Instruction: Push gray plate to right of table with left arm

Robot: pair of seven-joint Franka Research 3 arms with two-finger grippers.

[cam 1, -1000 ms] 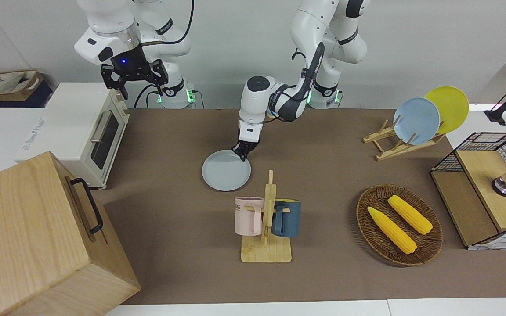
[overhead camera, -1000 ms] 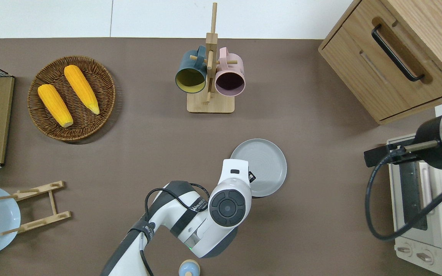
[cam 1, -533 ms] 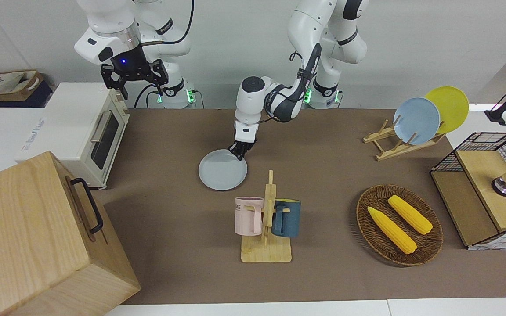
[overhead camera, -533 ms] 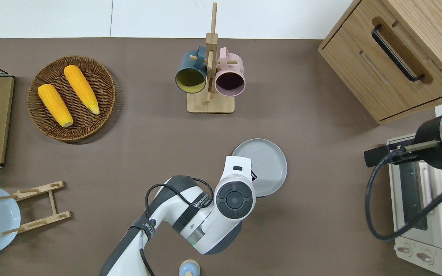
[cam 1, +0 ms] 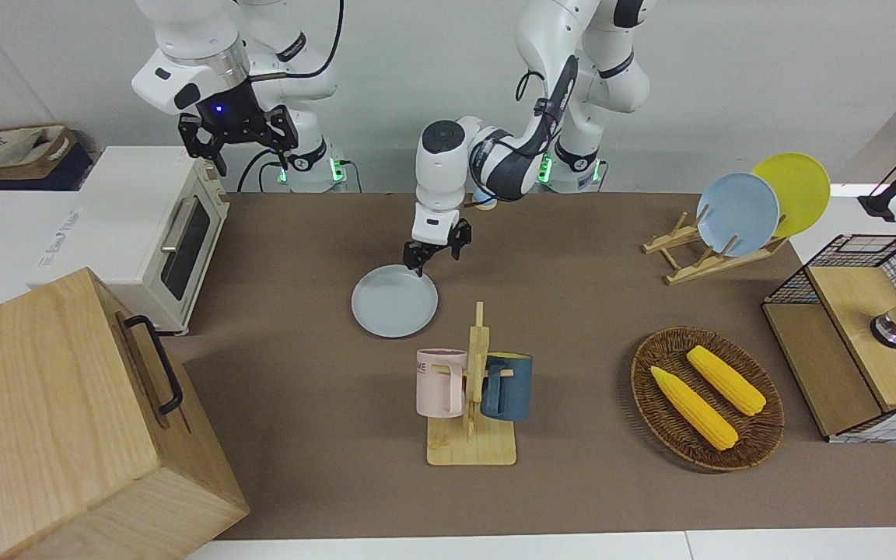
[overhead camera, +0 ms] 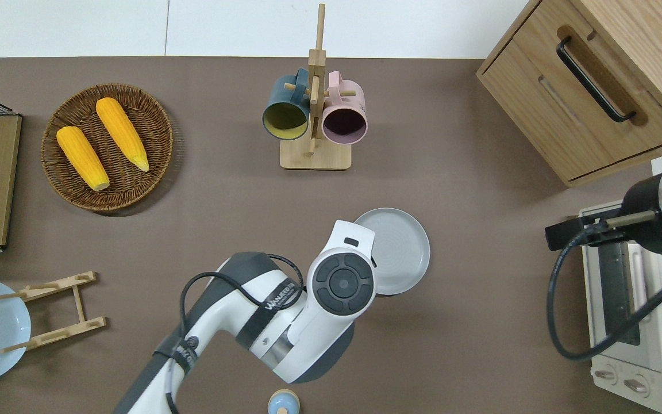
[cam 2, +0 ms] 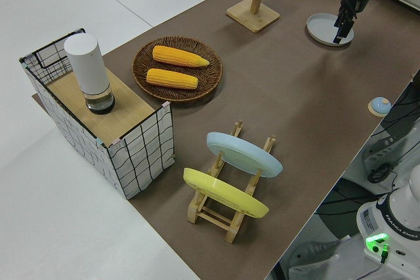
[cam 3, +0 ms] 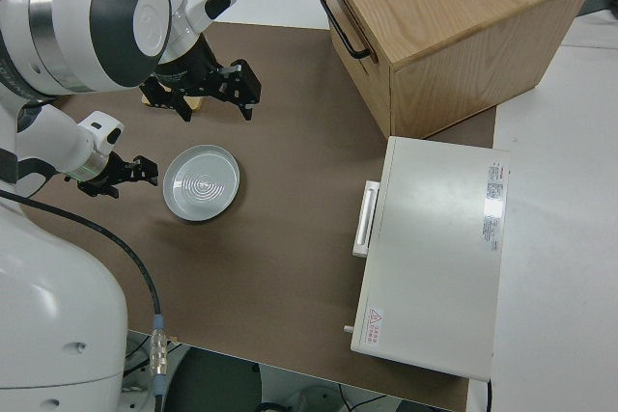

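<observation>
The gray plate (cam 1: pixel 394 301) (overhead camera: pixel 394 250) (cam 3: pixel 201 182) lies flat on the table (cam 1: pixel 572 311), about midway along its length and nearer to the robots than the mug stand (cam 1: pixel 473 404) (overhead camera: pixel 314 121). Bare brown tabletop surrounds it on every side — a narrow strip separates it from the stand's base, and a broad stretch of open surface runs from it toward the right arm's end, where the white toaster oven (cam 1: pixel 154 233) (cam 3: pixel 435 258) and the wooden drawer cabinet (cam 1: pixel 67 420) (overhead camera: pixel 595 86) sit at the table's edge.

The left gripper (cam 1: pixel 436 254) (cam 3: pixel 118 176) hangs about a hand's width above the table beside the plate's rim, at the rim's edge toward the left arm's end and nearer the robots. Its fingers are spread apart, pinching nothing. One fingertip (cam 1: pixel 418 267) appears at the rim in the front view, though it is too high to touch it; from the right side a small gap shows between gripper and plate.

Toward the left arm's end stand a wicker basket (cam 1: pixel 759 451) holding two corn cobs (cam 1: pixel 693 407), a wooden plate rack (cam 1: pixel 708 249) with a light-blue and a yellow plate, and a wire crate (cam 1: pixel 860 342) — all well apart from the gray plate.

The right arm is parked, its gripper (cam 1: pixel 239 134) with fingers spread.
</observation>
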